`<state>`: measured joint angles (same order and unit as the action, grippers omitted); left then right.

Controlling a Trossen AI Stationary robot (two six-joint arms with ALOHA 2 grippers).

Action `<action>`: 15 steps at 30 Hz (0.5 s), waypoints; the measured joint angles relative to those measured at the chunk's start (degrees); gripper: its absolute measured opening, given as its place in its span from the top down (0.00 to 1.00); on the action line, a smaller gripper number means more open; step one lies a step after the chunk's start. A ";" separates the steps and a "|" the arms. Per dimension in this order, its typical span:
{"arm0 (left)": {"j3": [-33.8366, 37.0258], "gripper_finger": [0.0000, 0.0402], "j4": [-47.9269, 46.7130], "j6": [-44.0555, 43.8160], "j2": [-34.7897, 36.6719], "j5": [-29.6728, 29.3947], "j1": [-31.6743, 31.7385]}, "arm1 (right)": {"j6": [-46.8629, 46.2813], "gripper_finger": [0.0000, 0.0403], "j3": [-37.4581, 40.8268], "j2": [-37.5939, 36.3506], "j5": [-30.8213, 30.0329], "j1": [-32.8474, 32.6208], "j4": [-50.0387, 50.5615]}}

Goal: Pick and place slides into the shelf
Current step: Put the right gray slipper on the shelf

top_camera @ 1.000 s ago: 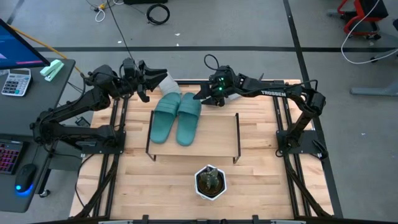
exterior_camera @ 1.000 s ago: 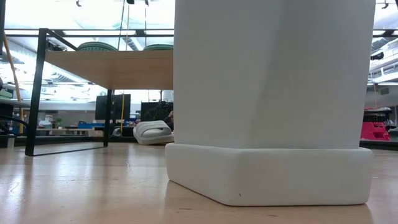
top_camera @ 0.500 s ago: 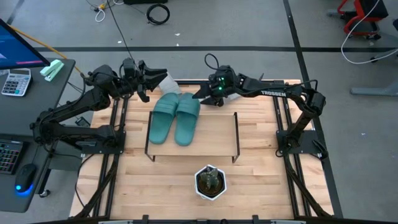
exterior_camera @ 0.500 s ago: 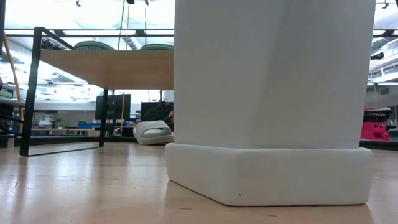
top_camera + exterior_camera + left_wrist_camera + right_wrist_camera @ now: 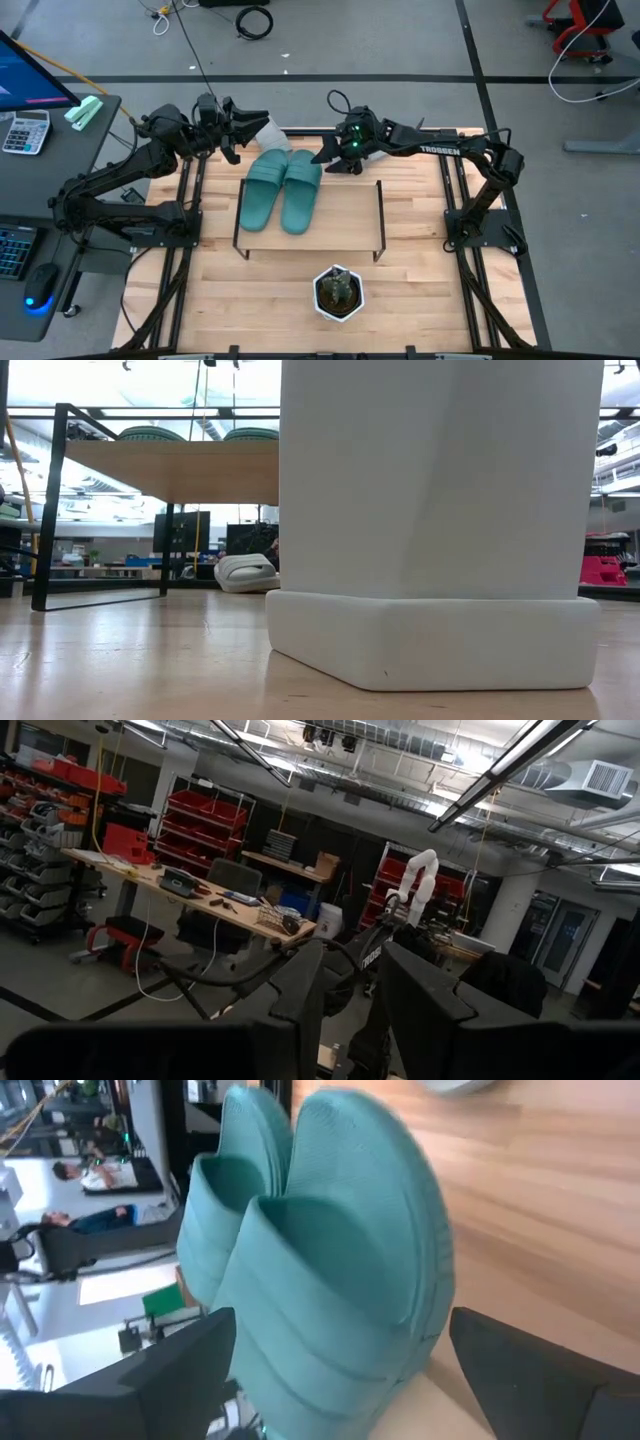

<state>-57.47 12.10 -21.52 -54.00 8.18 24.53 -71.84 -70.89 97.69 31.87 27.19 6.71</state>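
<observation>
Two teal slides (image 5: pixel 265 192) (image 5: pixel 303 190) lie side by side, soles down, on the left half of the shelf (image 5: pixel 350 215); the low view shows their tops (image 5: pixel 155 432) (image 5: pixel 250 432) above the board. My right gripper (image 5: pixel 328 160) is open just right of the far end of the right-hand teal slide (image 5: pixel 340 1260) and apart from it. A grey slide (image 5: pixel 270 133) lies on the table past the shelf's far left corner. My left gripper (image 5: pixel 250 122) hangs raised beside it, open, with nothing between its fingers (image 5: pixel 300 990).
A white pot with a plant (image 5: pixel 338 290) stands near the table's front edge and fills most of the low view (image 5: pixel 440 510). The shelf's right half is bare board. A side desk with a calculator (image 5: pixel 25 130) stands left of the table.
In the low view the shelf's near left leg has shifted slightly toward the table's left, with the teal slides still on the board. My right gripper stays open just right of the far end of the right-hand teal slide.
</observation>
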 joint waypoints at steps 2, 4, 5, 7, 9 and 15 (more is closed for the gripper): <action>0.02 0.73 0.01 0.05 0.00 0.00 0.00 | 0.27 0.07 0.00 -0.39 0.19 0.08 0.22; 0.01 0.73 0.00 0.09 0.00 0.00 -0.02 | 0.73 0.08 0.00 -1.44 0.22 0.67 0.93; 0.00 0.73 0.00 0.09 0.00 -0.01 0.00 | 1.30 0.08 0.00 -2.00 0.06 1.03 1.03; 0.00 0.73 -0.02 0.15 0.00 -0.01 0.02 | 2.72 0.09 0.00 -3.47 -0.30 2.22 3.12; 0.00 0.73 -0.02 0.22 0.00 -0.01 0.04 | 4.93 0.09 0.00 -5.24 -1.41 3.59 6.31; 0.00 0.73 -0.11 0.20 -0.04 -0.01 0.04 | 14.31 0.09 -0.04 -11.86 -8.48 8.40 22.74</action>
<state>-57.47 11.99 -21.32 -54.03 8.16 24.58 -57.53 -70.94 85.83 23.39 35.59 29.45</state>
